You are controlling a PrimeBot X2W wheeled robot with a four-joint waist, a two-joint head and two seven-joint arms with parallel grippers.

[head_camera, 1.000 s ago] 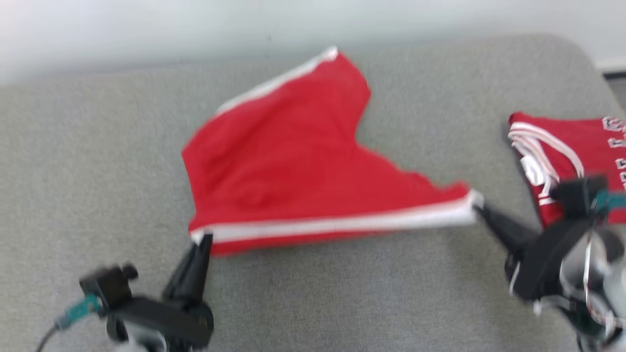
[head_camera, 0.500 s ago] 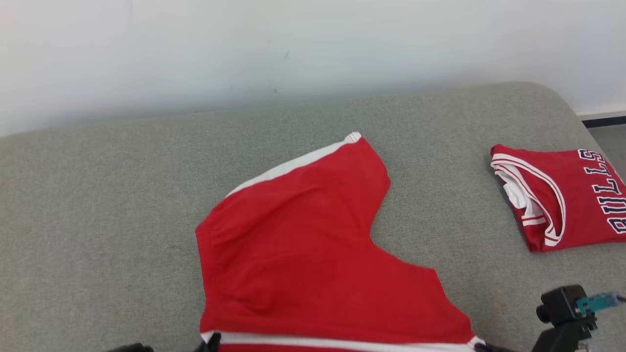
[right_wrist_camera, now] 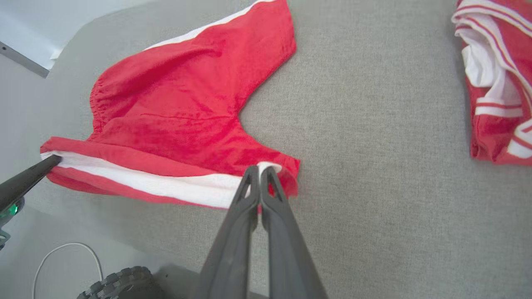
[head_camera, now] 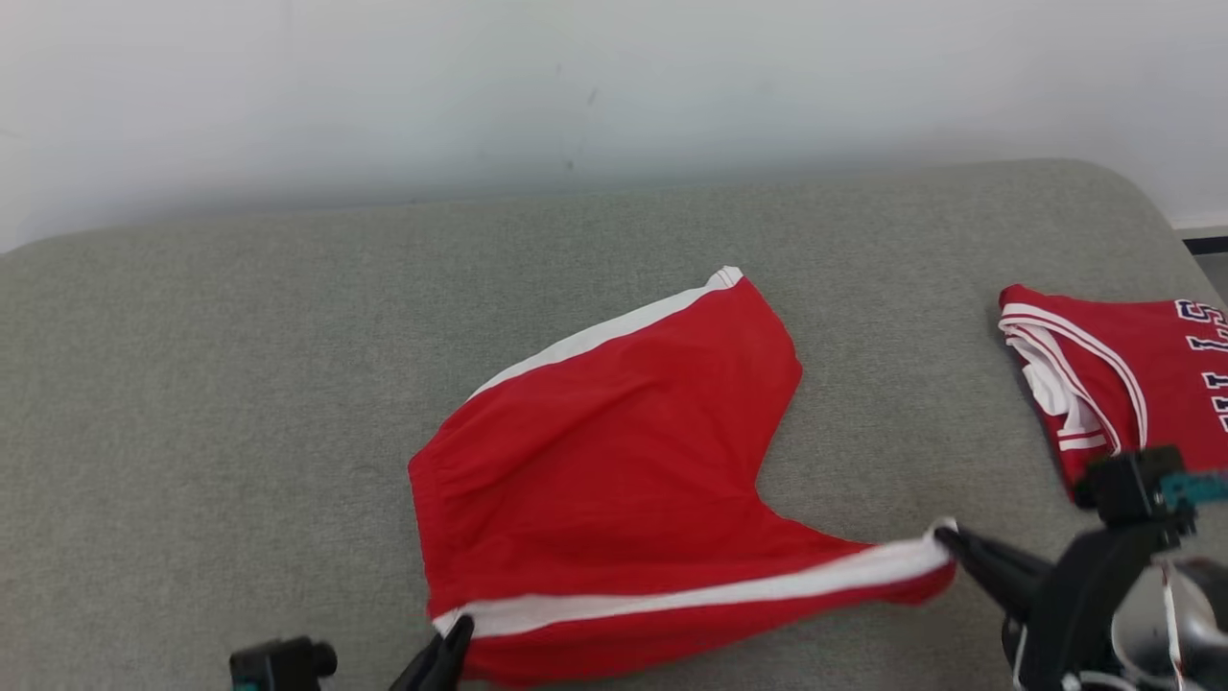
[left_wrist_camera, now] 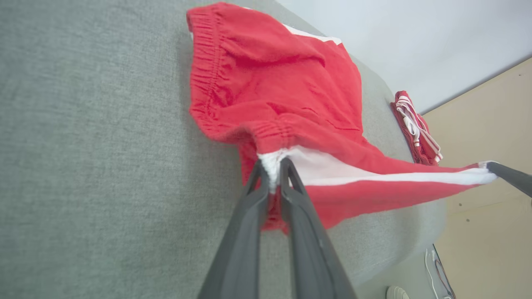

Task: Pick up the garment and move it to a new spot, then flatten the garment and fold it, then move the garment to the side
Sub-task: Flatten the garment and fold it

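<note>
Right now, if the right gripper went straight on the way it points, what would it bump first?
The red shorts: the right gripper is shut on their white-striped corner, so it would push straight into that cloth. Beyond lies the grey cushion, though depth is hard to judge.

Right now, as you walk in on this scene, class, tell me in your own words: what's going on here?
A two-armed robot is handling a pair of red shorts on a grey cushion. Its left end effector pinches the waistband corner and its right end effector pinches the leg hem, with the white side stripe stretched between them. The far leg lies on the cushion. A folded red jersey sits off to the robot's right.
</note>
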